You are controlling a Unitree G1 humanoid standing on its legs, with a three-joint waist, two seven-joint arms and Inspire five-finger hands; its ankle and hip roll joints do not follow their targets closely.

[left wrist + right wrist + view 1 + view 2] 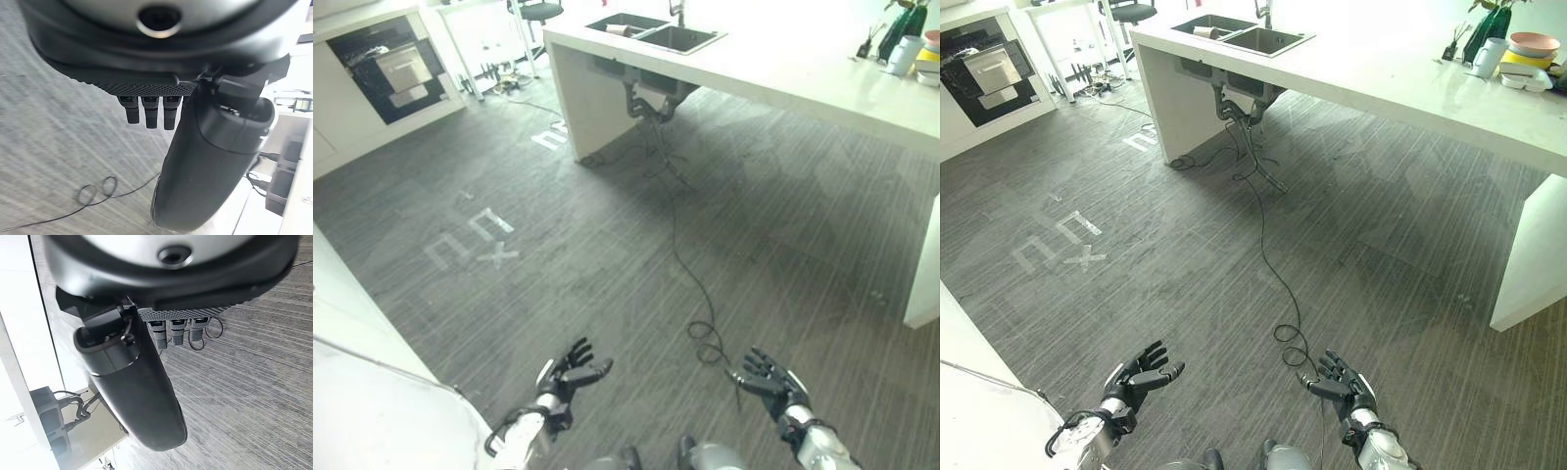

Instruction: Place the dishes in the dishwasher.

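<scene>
Stacked dishes point(1529, 51) in pink, yellow and white sit at the far right end of the white counter point(1400, 83), beside a white cup point(1487, 57) and a dark green bottle point(1485, 27). My left hand point(566, 374) hangs low over the grey floor at the lower left, fingers spread and holding nothing. My right hand point(770, 378) is at the lower right, also spread and holding nothing. Both are far from the counter. The left wrist view shows straight fingers point(147, 111) over bare floor, as does the right wrist view with its fingers point(177, 332).
A double sink point(656, 31) is set in the counter's far left end. A dark built-in appliance point(389, 69) stands in the white cabinets at the far left. A white surface edge point(352, 333) runs close by on my left. White tape marks point(475, 240) lie on the floor.
</scene>
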